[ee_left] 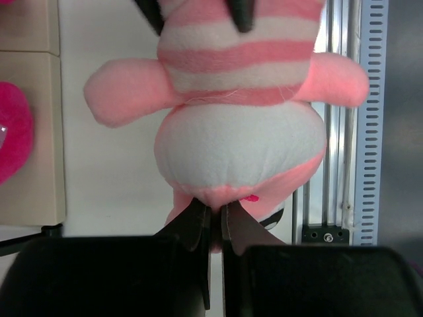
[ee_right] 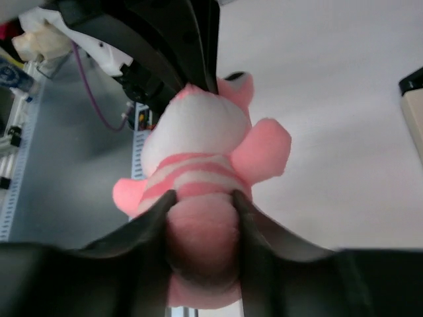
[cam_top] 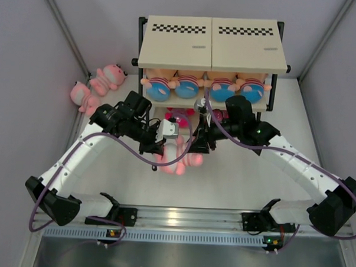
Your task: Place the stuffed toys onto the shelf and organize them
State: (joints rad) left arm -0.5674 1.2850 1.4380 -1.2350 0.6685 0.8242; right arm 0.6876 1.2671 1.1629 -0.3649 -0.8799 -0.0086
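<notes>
Two robot arms hold a striped animal above the table, just in front of the shelf, with the job seemingly a little over half done. Four dolls already lie in a row on the middle board, blue bottoms facing out, and magenta toys sit on the board below, partly hidden by the arms. The top board shows nothing on it. The left gripper has its fingers pinched nearly together on a small fold of plush at the animal's head end. The right gripper has its fingers pressed against both sides of the toy's lower body, denting it. Two more animals, the near twin and the far twin, lie on the table left of the shelf, well apart from the arms, not yet shelved. The held toy is soft, short-piled fleece in pale pink and white bands, rounded and stubby-limbed, and looks likely to sag in a grip. The shelf is flat beige board on thin black posts, with checkered strips along the back edge of its top.
</notes>
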